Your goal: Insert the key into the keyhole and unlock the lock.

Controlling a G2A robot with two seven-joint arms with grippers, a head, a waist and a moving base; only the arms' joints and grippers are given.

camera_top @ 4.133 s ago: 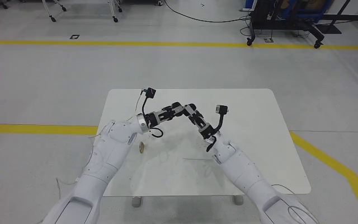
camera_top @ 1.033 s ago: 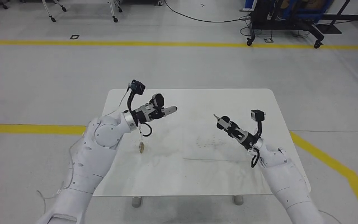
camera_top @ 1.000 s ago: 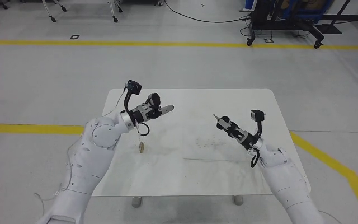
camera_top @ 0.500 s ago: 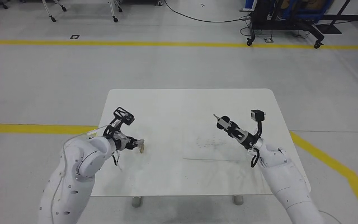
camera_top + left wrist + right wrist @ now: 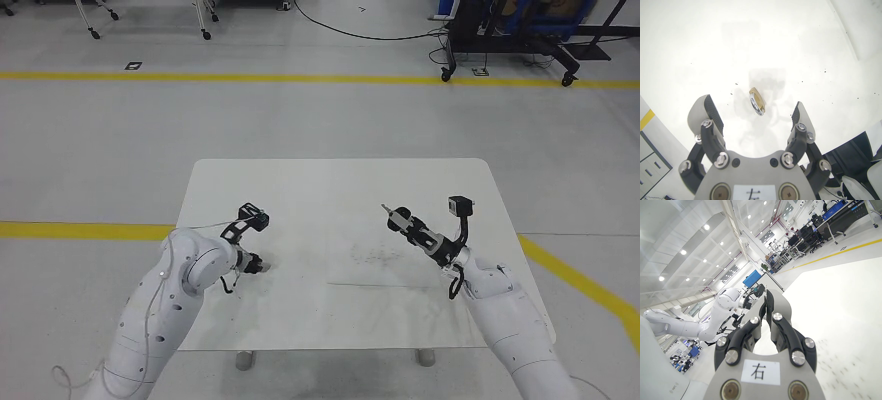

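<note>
While hanging the left gripper (image 5: 752, 103) low over the left part of the white table (image 5: 400, 180), fingers spread wide to either side of the brass lock (image 5: 757, 103) resting there untouched, holds the right gripper (image 5: 766, 294) raised over the right part, fingers pinched shut on the thin key (image 5: 384, 208)

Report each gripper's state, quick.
Left gripper: open, empty, poised over the lock.
Right gripper: shut on the key.
</note>
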